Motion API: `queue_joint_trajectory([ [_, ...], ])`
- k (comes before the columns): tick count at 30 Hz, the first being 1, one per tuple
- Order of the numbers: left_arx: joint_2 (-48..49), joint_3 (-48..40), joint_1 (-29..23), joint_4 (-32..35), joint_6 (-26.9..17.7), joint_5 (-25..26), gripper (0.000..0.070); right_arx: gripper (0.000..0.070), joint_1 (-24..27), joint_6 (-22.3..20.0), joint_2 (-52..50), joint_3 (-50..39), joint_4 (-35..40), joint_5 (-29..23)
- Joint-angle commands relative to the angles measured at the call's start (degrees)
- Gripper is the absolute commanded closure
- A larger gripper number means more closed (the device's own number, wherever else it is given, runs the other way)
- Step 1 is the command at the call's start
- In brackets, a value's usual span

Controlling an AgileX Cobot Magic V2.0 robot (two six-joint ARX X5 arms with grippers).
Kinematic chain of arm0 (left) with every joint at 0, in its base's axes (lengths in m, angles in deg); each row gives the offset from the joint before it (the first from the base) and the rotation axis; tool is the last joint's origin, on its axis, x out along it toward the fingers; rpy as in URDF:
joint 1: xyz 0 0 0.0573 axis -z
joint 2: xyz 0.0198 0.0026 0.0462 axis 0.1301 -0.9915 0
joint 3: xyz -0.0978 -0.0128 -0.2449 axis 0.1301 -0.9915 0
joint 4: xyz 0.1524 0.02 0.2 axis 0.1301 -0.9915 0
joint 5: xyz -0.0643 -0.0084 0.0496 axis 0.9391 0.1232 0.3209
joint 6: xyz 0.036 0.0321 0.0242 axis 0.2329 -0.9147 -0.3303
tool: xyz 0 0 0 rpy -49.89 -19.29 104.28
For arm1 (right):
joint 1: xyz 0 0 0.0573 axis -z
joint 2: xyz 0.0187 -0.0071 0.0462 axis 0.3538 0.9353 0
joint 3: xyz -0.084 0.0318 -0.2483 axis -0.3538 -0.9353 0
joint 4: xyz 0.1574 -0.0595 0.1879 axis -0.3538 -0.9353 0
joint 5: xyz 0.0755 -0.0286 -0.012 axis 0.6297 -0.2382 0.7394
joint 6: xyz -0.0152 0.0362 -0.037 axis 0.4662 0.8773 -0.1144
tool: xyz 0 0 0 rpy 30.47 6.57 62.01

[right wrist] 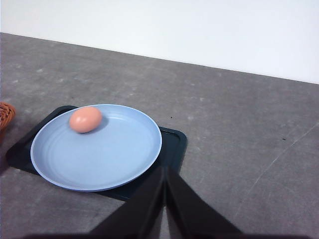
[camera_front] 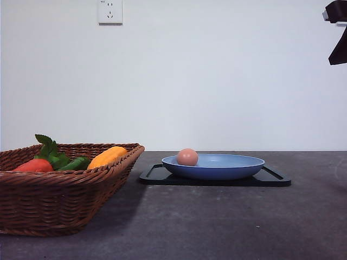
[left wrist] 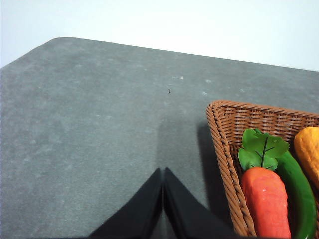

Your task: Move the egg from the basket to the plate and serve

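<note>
The pinkish-brown egg lies on the blue plate, near its left rim as the front view shows it. The plate rests on a flat black tray. The wicker basket stands at the front left with no egg visible in it. My left gripper is shut and empty above bare table beside the basket's corner. My right gripper is shut and empty, raised well above the table.
In the basket lie a red carrot, green leaves, a green vegetable and an orange-yellow pepper. A dark part of the right arm hangs at the upper right. Grey table spreads around.
</note>
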Motion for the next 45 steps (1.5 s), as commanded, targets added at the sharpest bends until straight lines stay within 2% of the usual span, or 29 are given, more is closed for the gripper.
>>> queue_joint_trajectory([
  [1,0.10,-1.60,-0.04,-0.17,1.22,-0.15,0.0700,0.0700,-0.33,0.59,0.13,0.55,0.63,-0.15],
  [18,0.09,-1.60,-0.04,-0.17,1.22,-0.15,0.0700,0.0700,-0.33,0.39,0.13,0.55,0.61,-0.38],
  [23,0.09,-1.60,-0.04,-0.17,1.22,-0.15,0.0700,0.0700,-0.33,-0.87,-0.36,0.42,0.47,-3.32],
  [26,0.09,-1.60,-0.04,-0.17,1.22,-0.15,0.0700,0.0700,1.53,-2.76,-5.22,-0.40,-1.82,-5.22],
  [28,0.09,-1.60,-0.04,-0.20,1.22,-0.15,0.0700,0.0700,4.93,-4.29,-9.91,-1.91,-2.69,-2.59],
  [32,0.09,-1.60,-0.04,-0.17,1.22,-0.15,0.0700,0.0700,13.89,-4.80,-18.77,-7.00,-2.62,11.23],
  [33,0.09,-1.60,-0.04,-0.17,1.22,-0.15,0.0700,0.0700,15.91,-4.80,-20.74,-8.54,-2.51,13.29],
  [37,0.09,-1.60,-0.05,-0.20,1.22,-0.15,0.0700,0.0700,21.05,-5.04,-26.84,-14.77,-2.43,13.75],
  [45,0.09,-1.60,-0.04,-0.19,1.22,-0.15,0.0700,0.0700,23.28,-4.98,-32.33,-21.70,-4.38,13.76],
])
